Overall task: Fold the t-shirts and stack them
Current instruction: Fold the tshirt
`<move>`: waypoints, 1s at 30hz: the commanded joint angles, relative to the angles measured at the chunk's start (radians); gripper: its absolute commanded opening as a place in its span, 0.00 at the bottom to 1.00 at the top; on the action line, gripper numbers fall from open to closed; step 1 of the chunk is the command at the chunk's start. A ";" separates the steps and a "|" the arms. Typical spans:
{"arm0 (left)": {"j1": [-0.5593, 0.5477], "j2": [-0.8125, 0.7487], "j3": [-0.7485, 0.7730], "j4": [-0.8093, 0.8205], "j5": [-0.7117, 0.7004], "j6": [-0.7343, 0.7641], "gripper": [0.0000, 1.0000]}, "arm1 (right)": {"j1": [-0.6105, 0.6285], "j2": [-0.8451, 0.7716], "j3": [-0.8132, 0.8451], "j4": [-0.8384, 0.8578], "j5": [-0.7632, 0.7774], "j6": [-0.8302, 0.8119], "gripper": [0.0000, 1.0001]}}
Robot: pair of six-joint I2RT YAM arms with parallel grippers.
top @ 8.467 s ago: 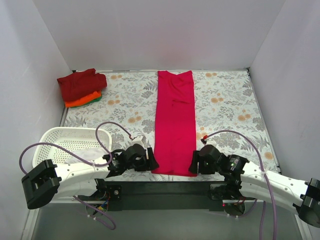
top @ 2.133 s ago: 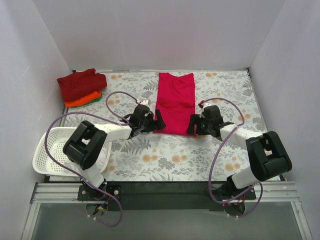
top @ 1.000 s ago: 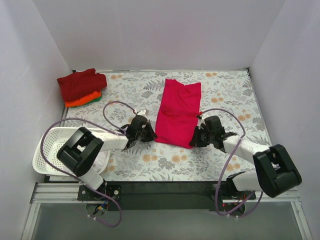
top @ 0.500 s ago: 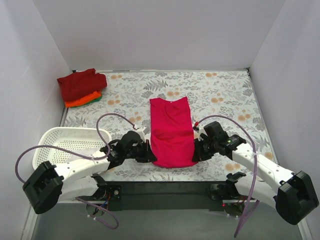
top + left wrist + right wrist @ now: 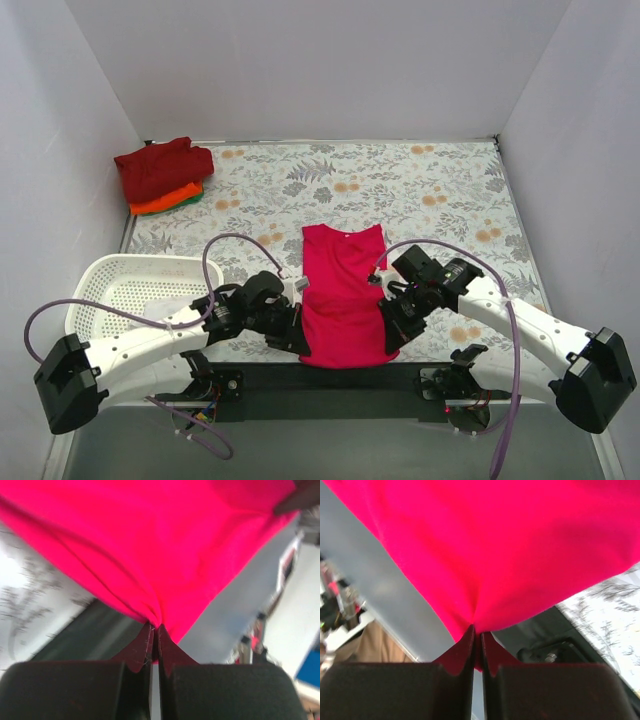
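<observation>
A bright pinkish-red t-shirt [image 5: 343, 290], folded into a narrow panel, lies at the table's near middle, its near end lifted over the front edge. My left gripper [image 5: 297, 338] is shut on its near left corner, and the cloth [image 5: 165, 545] bunches at the fingertips [image 5: 145, 637]. My right gripper [image 5: 388, 333] is shut on the near right corner, pinching the shirt [image 5: 500, 550]. A pile of folded t-shirts [image 5: 162, 173], dark red over orange and green, sits at the far left corner.
A white lattice basket [image 5: 115, 283] stands at the near left, beside my left arm. White walls enclose the flowered tablecloth [image 5: 440, 200] on three sides. The black rail [image 5: 330, 380] runs along the front edge under the shirt's lifted end.
Both grippers have drawn the pinkish-red shirt from the table's middle towards the front edge, after closing on its near corners. The shirt's far end now lies nearer than a second ago.
</observation>
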 commanded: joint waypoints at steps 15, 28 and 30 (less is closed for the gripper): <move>-0.019 -0.201 0.240 -0.056 0.069 0.068 0.00 | 0.022 -0.033 0.379 -0.165 -0.131 -0.102 0.01; -0.013 -0.246 0.019 0.194 -0.382 -0.097 0.00 | -0.011 0.047 0.317 0.062 0.121 -0.061 0.01; -0.006 -0.195 0.005 0.240 -0.387 -0.094 0.00 | -0.036 0.073 0.306 0.081 0.145 -0.067 0.01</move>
